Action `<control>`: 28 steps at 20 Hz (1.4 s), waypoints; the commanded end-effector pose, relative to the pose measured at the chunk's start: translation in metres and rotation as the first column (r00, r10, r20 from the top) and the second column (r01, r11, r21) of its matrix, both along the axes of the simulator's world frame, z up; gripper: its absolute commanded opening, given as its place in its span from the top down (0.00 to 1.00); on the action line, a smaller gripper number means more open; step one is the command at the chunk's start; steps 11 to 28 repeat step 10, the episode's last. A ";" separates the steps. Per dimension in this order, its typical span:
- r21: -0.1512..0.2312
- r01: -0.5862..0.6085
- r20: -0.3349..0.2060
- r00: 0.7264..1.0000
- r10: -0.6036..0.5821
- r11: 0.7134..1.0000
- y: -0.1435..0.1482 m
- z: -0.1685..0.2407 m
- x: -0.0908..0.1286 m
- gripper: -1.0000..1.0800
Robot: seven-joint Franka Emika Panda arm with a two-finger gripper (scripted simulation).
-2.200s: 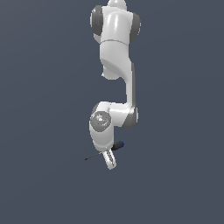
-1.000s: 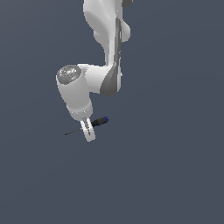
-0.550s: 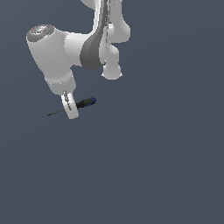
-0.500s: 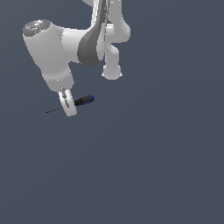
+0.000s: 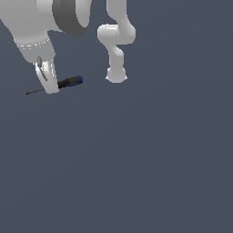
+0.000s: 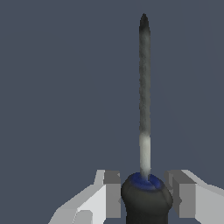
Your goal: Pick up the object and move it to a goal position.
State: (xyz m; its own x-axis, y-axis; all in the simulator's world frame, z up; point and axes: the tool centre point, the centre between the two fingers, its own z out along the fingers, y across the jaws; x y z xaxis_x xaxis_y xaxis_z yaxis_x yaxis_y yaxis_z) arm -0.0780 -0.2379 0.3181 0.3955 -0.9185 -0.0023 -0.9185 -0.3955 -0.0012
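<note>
**Screwdriver pinched in the gripper, near the frame's upper corner**

In the exterior view, you have the gripper (image 5: 49,84) high at the exterior view's left, close to the frame's left and top edges; the arm's bulky wrist is cut off there. Plain dark grey ground (image 5: 145,164) spreads wide and unbroken below and toward the exterior view's right. The arm's base column (image 5: 116,54) stands well apart, further toward the right. The screwdriver (image 5: 68,82) lies crosswise in the fingers, nearly level: its thin dark shaft pokes out toward the left, its black handle with a blue end toward the right. Whether it touches the ground you cannot tell from here.

In the wrist view, you see the two pale fingers (image 6: 109,192) pressed against the handle from either side, so the jaws are pinching the screwdriver (image 6: 145,131). The handle is black and rounded, with a blue collar where the shaft begins. The shaft is pale near the collar and darkens to a pointed tip. Behind it is the same flat grey ground (image 6: 57,87), featureless.
</note>
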 end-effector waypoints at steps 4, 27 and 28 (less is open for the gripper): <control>-0.002 -0.002 -0.001 1.000 0.002 1.000 -0.019 0.029 -0.014 1.00; -0.002 -0.002 0.000 1.000 0.002 1.000 -0.026 0.040 -0.018 1.00; -0.002 -0.002 0.000 1.000 0.002 1.000 -0.026 0.040 -0.018 1.00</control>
